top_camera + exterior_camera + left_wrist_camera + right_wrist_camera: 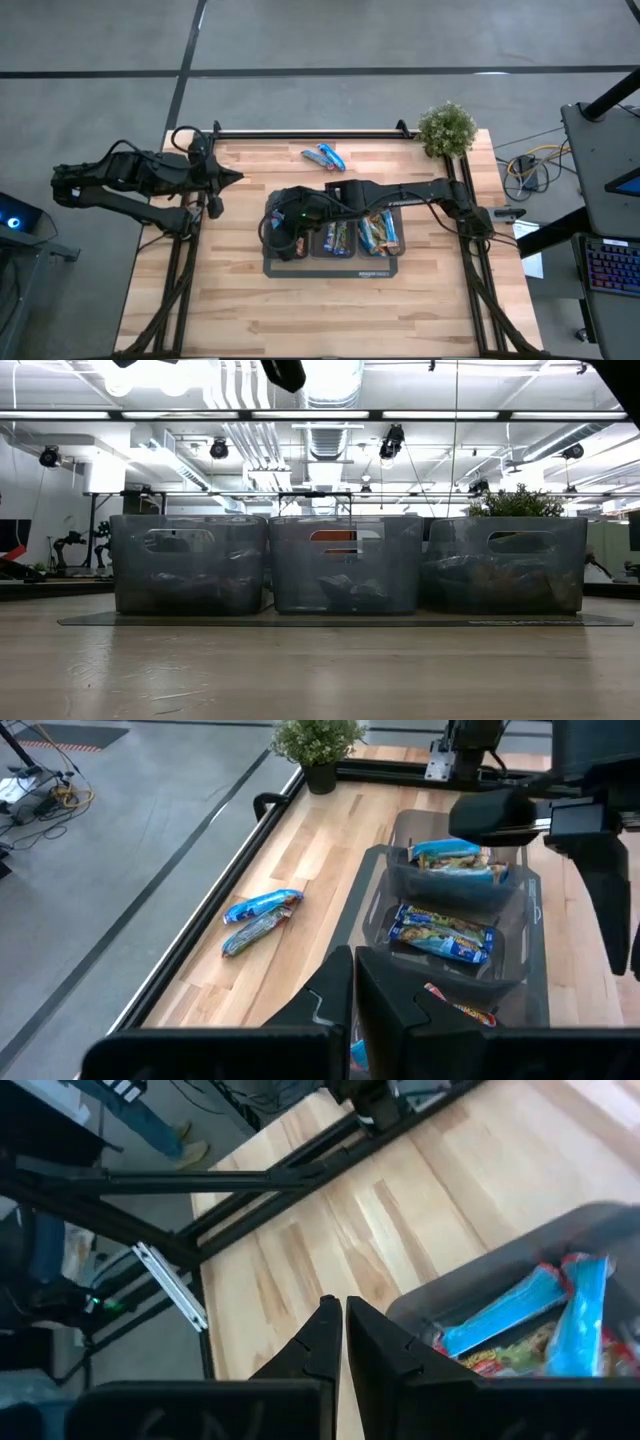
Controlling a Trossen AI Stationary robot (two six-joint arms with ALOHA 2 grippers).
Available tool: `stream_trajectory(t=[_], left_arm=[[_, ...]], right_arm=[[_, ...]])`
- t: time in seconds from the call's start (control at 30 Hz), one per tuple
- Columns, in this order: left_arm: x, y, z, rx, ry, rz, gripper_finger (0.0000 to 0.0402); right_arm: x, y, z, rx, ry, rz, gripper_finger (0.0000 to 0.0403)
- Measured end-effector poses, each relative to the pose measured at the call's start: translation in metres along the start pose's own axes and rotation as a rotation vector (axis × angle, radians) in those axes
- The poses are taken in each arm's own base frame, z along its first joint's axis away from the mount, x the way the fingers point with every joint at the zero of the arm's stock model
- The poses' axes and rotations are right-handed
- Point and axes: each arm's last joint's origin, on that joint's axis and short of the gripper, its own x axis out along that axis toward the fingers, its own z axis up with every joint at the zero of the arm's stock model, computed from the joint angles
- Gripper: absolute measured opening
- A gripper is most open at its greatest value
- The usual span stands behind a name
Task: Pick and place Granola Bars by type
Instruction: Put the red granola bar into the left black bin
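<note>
Overhead, the right gripper hangs above the leftmost of three clear plastic bins that stand side by side on a dark tray in the middle of the wooden table. Its fingers are clenched together with nothing between them, as the right wrist view shows, where the tips meet over bare wood just beside a bin's rim. That bin holds light blue granola bars lying on an orange-brown one. The middle bin holds dark blue wrapped bars, and the rightmost bin holds orange-brown and blue wrappers.

Two light blue granola bars lie loose on the table near its far edge, touching each other at an angle, well apart from the tray. From the left wrist they show as a pair on the wood beside the bins.

The left gripper waits at the table's left edge, near the far corner, closed and empty. A small potted plant stands at the far right corner.
</note>
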Motion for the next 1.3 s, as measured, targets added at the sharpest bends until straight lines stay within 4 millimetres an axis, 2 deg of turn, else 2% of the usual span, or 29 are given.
stream_trajectory(t=[0.2, 0.47, 0.67, 0.87, 0.97, 1.1, 1.3], left_arm=[[-0.001, 0.0, 0.0, -0.005, -0.004, -0.015, 0.0], [-0.003, 0.0, 0.0, -0.005, -0.011, -0.062, 0.0], [-0.014, 0.005, -0.002, -0.008, -0.054, -0.068, 0.0], [-0.026, 0.011, -0.009, -0.032, -0.124, -0.095, 0.0], [-0.028, 0.012, -0.011, -0.049, -0.137, -0.1, 0.0], [-0.026, 0.011, -0.006, -0.106, -0.215, -0.111, 0.0], [-0.013, 0.004, -0.003, -0.118, -0.263, -0.122, 0.0]], right_arm=[[-0.011, -0.001, 0.002, -0.068, -0.031, -0.065, 0.0013], [-0.046, 0.007, 0.01, -0.124, -0.085, -0.069, 0.0013], [-0.072, 0.017, 0.012, -0.187, -0.154, -0.087, 0.0013], [-0.086, 0.029, 0.005, -0.269, -0.24, -0.208, 0.0013], [-0.09, 0.034, -0.001, -0.31, -0.226, -0.219, 0.0013], [-0.095, 0.043, -0.014, -0.366, -0.183, -0.21, 0.0013], [-0.1, 0.053, -0.026, -0.448, -0.152, -0.206, 0.0013]])
